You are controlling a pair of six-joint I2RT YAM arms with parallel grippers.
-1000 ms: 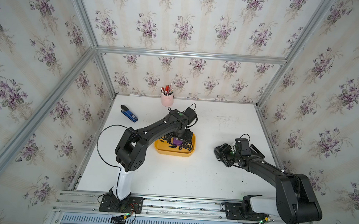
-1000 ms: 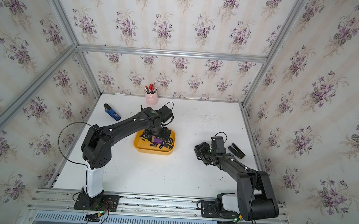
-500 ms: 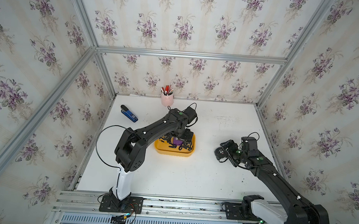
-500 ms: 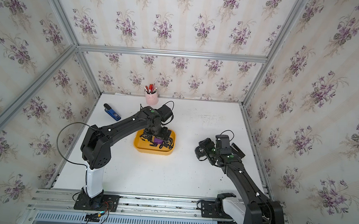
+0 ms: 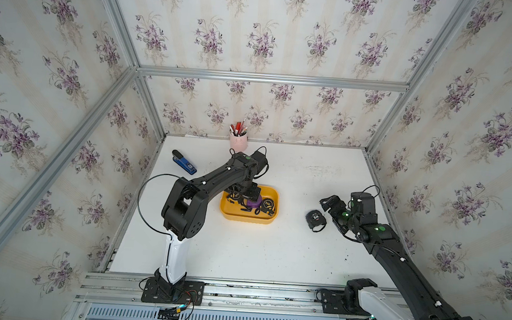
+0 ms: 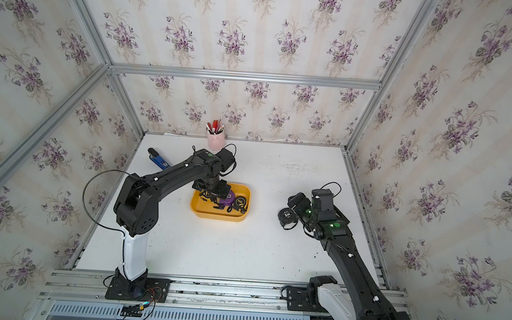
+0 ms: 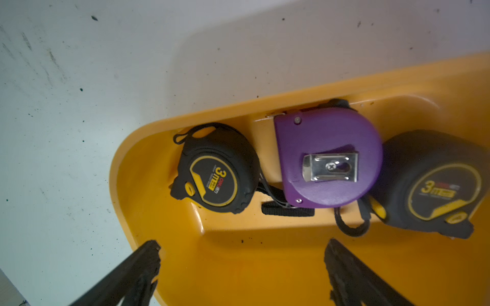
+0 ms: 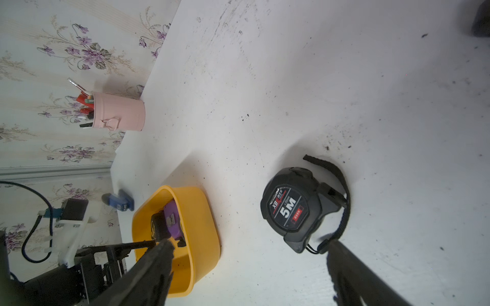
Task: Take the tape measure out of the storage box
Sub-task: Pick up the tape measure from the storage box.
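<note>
Two black robot arms work a white bench inside a booth papered with violets. The left arm reaches over the storage box, its jaws spread wide and holding nothing; in the left wrist view one fingertip hangs over the box's rounded corner and its mate over the box's floor. The right arm stretches in from 5 o'clock, jaws likewise wide apart and empty, just beside a tape measure that lies outside the box.

The single box, a shallow yellow tub with rounded corners, sits near the bench's middle. One pink pen cup stands at 12 o'clock from it against the back wall, and one blue stapler lies at 10 o'clock.

Four tape measures can be counted. The one outside, the 5M tape measure, has a black case, a red-and-white label and a black wrist strap; it lies flat on the bench at 3 o'clock from the box, between box and right jaws. Three are in the box: the small 3m tape and the large 3m tape, both black and yellow, flank the purple tape, which lies metal clip upward.
</note>
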